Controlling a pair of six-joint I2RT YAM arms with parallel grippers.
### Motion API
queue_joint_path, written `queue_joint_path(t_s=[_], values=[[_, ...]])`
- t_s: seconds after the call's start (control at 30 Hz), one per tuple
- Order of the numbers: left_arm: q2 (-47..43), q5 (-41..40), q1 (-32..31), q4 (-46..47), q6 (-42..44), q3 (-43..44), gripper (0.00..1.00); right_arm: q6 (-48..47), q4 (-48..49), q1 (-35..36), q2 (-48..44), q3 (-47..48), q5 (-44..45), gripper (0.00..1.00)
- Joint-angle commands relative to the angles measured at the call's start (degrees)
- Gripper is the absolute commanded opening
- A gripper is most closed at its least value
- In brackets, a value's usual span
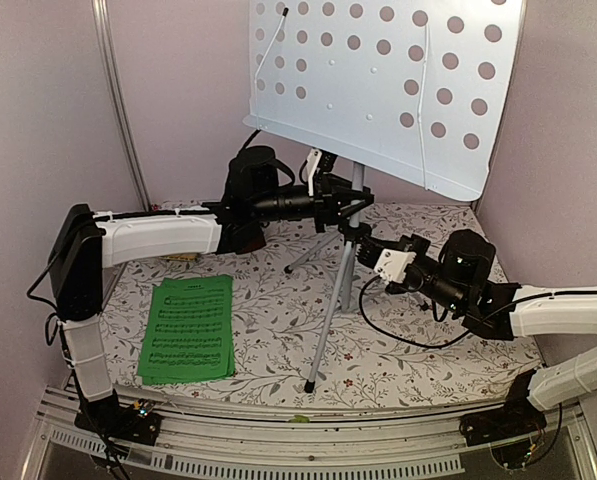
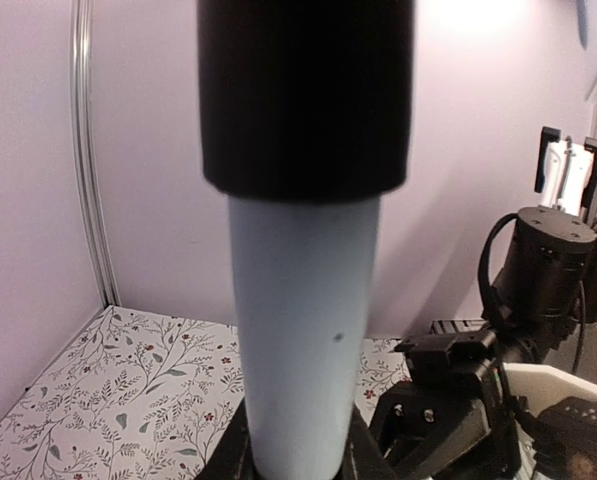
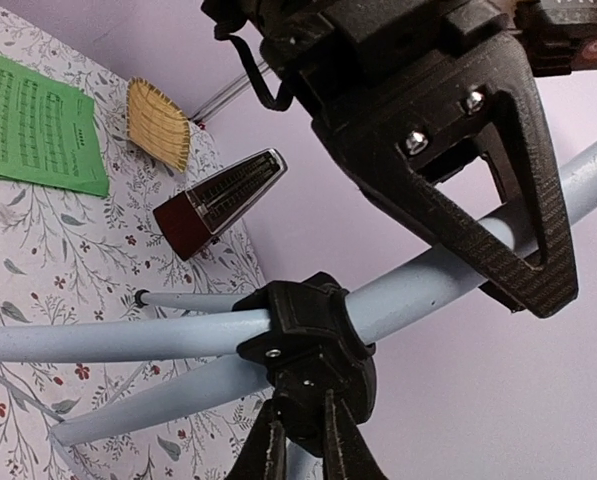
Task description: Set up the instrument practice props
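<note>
The pale blue perforated music stand [image 1: 378,80] stands upright on its silver tripod legs [image 1: 328,330] at the table's middle. My left gripper [image 1: 346,205] is shut on the stand's pole; in the left wrist view the pale pole [image 2: 303,330] fills the space between my fingers under a black sleeve [image 2: 306,90]. My right gripper [image 1: 366,240] is shut on the black tripod hub [image 3: 313,345] just below. The green sheet-music booklet [image 1: 188,328] lies flat at front left. The reddish-brown metronome [image 3: 213,205] stands on the cloth in the right wrist view.
A tan woven straw mat [image 3: 158,125] lies near the back wall, beside the metronome. Pink walls close in the table at the back and both sides. A black cable [image 1: 398,330] hangs in a loop from the right arm.
</note>
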Motion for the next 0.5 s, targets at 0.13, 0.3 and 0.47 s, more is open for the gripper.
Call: queue_joint_path(t_s=[0.13,0.3,0.47], values=[[-4.0,-0.26,0.8,4.05,-3.46,1.79,0.0,34.95,0.31,0.36,-2.57,-0.56,2.0,0.0],[-3.87,-0.26,0.84,4.12,-3.46,1.66,0.0,60.82,0.58,0.36,-2.65,-1.14,3.37,0.0],[-3.65,-0.12,0.77,4.29,-3.63,1.79,0.0,88.6,-0.72,0.36,-2.99,-1.15,4.67,0.0]])
